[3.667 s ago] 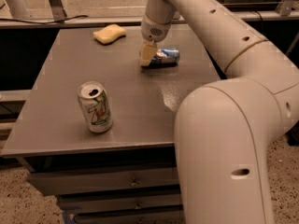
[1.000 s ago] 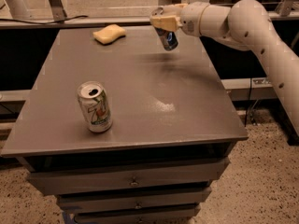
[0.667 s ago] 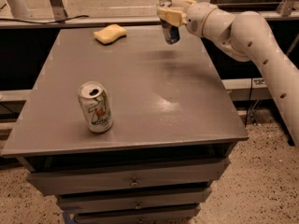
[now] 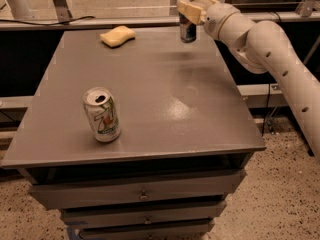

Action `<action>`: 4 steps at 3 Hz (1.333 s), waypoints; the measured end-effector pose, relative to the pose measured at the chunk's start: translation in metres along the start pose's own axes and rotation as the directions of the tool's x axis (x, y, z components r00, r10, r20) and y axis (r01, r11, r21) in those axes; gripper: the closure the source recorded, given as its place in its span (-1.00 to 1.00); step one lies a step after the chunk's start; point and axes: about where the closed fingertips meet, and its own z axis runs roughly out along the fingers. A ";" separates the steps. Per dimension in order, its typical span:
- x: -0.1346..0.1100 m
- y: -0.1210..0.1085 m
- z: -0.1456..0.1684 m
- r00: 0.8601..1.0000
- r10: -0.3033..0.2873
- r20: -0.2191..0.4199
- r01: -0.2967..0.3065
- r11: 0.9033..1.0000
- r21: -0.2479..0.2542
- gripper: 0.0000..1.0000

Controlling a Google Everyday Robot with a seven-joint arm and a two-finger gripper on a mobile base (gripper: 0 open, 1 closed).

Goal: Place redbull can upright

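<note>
- Above the far right corner of the table we see the gripper, reaching in from the right on the end of the pale arm.
- Its fingers are clamped on the top of the redbull can, which hangs directly beneath them.
- The can's long axis runs close to vertical, silver top up inside the grasp and base pointing down at the tabletop.
- We judge that the base is a little clear of the surface, since a soft shadow lies on the table nearer us than the can. We cannot be sure of the gap.
- The coming move turns on that relation. With the can already under the claw and nearly plumb, we judge a straight descent would seat the base flat before the fingers let go.
- Any lean at touchdown could tip so slim a can near the table's far edge.
- We can read no writing on the redbull can, only blue and silver bands.
- The 7UP can stands upright at the near left, well apart, its green "7" legible.
- A yellow sponge lies at the far edge, left of the gripper.
</note>
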 end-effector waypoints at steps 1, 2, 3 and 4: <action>0.011 -0.003 0.002 0.995 0.084 -0.060 -0.082 0.996 0.030 1.00; 0.032 -0.016 -0.002 0.979 0.157 -0.128 -0.149 0.987 0.068 1.00; 0.049 -0.025 -0.008 0.965 0.205 -0.164 -0.192 0.977 0.094 1.00; 0.061 -0.029 -0.011 0.953 0.235 -0.192 -0.218 0.971 0.102 0.63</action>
